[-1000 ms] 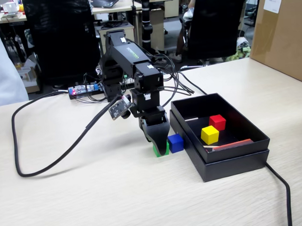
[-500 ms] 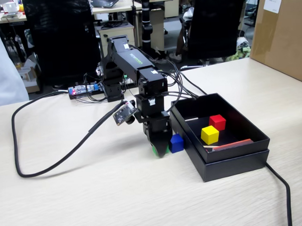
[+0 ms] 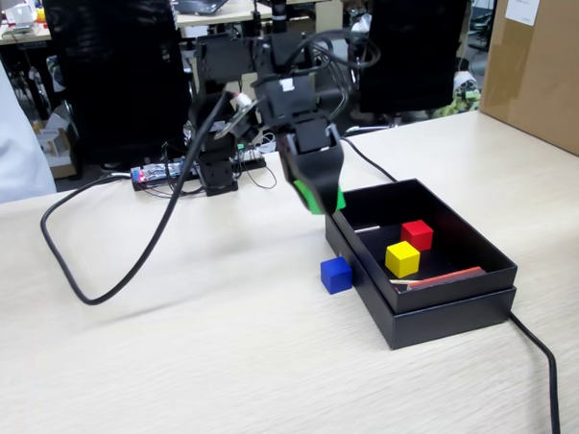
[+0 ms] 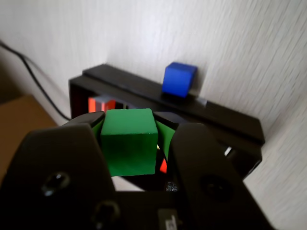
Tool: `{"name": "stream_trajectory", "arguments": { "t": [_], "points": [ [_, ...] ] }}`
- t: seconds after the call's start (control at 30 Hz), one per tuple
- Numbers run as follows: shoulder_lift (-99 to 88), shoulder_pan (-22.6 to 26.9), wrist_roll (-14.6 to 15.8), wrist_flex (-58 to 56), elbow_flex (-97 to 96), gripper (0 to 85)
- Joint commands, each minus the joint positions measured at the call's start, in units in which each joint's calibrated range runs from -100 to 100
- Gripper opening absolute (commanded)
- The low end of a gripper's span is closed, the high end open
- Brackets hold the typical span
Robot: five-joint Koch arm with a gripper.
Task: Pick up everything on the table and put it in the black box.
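Note:
My gripper (image 3: 324, 198) hangs in the air by the far-left corner of the black box (image 3: 447, 311), shut on the green cube (image 3: 316, 196). The wrist view shows the green cube (image 4: 128, 141) squeezed between both jaws of the gripper (image 4: 129, 120), with the black box (image 4: 144, 88) below it. A red cube (image 3: 417, 234) and a yellow cube (image 3: 402, 258) lie inside the box. The blue cube (image 3: 336, 275) rests on the table (image 3: 229, 373), touching the box's left wall; it shows in the wrist view too, as the blue cube (image 4: 178, 79).
A thick black cable (image 3: 119, 272) loops over the table's left half, and another cable (image 3: 541, 360) trails off past the box's right corner. A red strip (image 3: 446, 277) lies in the box. A brown carton (image 3: 542, 62) stands at the right rear.
The gripper closed on the green cube beside the blue one, then lifted it off the table and swung up and right, toward the box. The cable loop was dragged along.

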Motion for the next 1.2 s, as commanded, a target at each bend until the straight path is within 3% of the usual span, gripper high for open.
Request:
{"name": "stream_trajectory", "arguments": {
  "t": [0.0, 0.27, 0.73, 0.8, 0.93, 1.03, 1.17],
  "points": [
    [1.9, 2.5, 1.1, 0.0, 8.8, 6.9],
    [17.7, 7.0, 2.8, 0.0, 13.6, 6.9],
    [26.3, 7.8, 3.2, -0.1, 6.5, 8.0],
    [27.3, 8.0, 3.3, -0.1, 6.6, 14.1],
    [28.3, 8.8, 3.4, -0.1, 6.6, 15.2],
    [28.4, 9.1, 3.6, -0.1, 6.0, 28.2],
    [27.5, 9.0, 3.5, -0.1, 6.0, 29.3]
  ]
}}
